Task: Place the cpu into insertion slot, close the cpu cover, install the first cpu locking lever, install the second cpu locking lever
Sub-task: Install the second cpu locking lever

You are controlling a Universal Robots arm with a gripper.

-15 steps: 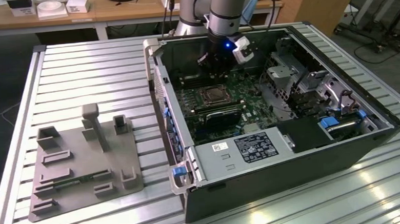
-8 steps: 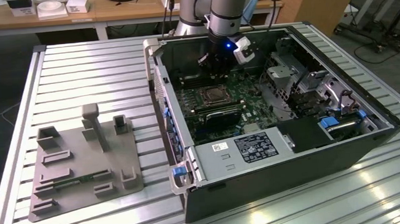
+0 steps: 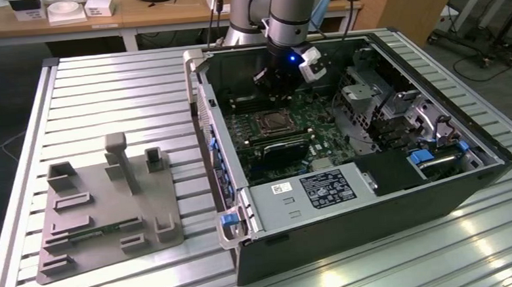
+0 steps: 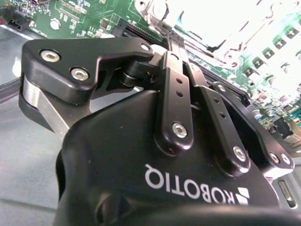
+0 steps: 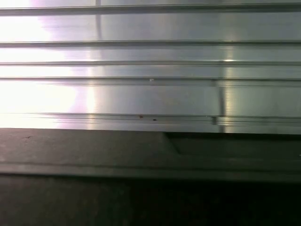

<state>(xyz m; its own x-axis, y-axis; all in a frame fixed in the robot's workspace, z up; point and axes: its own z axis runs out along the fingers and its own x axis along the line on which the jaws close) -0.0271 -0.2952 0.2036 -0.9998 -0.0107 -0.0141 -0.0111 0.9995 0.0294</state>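
An open computer case (image 3: 241,203) lies on a slatted aluminium table. Inside it, the insertion slot (image 3: 272,122) is a square socket ringed by silver metal on the green board. Its middle looks dark grey, and I cannot tell the cpu or the cpu cover apart from it. My gripper (image 3: 266,90) hangs inside the case, just above the far edge of the socket, and nothing shows in it. In the second wrist view my gripper (image 4: 162,26) is shut and points at the socket (image 4: 211,28), which is washed out by bright glare.
A silver-grey box with a white label (image 3: 328,187) sits at the case's near end, with a metal drive cage (image 3: 385,104) on the exterior view's right. A grey fixture with holders (image 3: 110,210) stands on the table (image 3: 113,92) at the exterior view's left. The first wrist view shows the table slats (image 5: 150,94) beyond a dark case edge (image 5: 94,150).
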